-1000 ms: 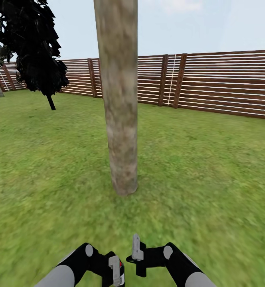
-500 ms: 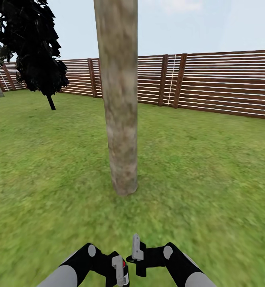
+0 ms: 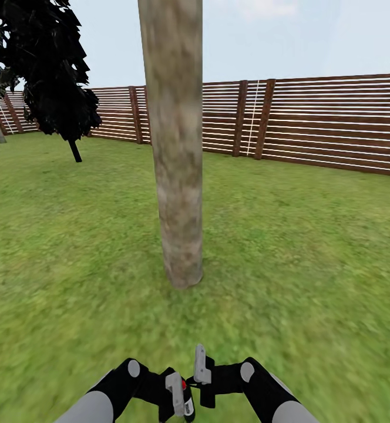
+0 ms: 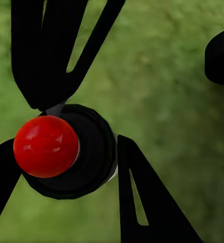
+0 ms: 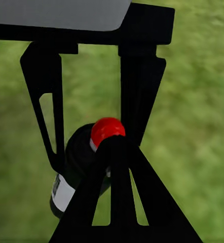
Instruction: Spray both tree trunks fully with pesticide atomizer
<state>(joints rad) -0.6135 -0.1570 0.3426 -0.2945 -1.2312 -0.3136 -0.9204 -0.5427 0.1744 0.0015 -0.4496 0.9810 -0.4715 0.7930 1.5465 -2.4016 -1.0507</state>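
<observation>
Left tool is clamped on the pesticide atomizer at bottom centre; right tool, open or shut unclear; tree trunk mid-frame.

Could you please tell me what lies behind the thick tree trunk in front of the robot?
Behind the tree trunk the grass lawn runs back to a brown slatted fence, with sky above. The strip of fence directly behind the trunk is covered.

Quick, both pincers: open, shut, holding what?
Left pincer: shut on the atomizer.
Right pincer: cannot tell; nothing seen between its fingers.
</observation>
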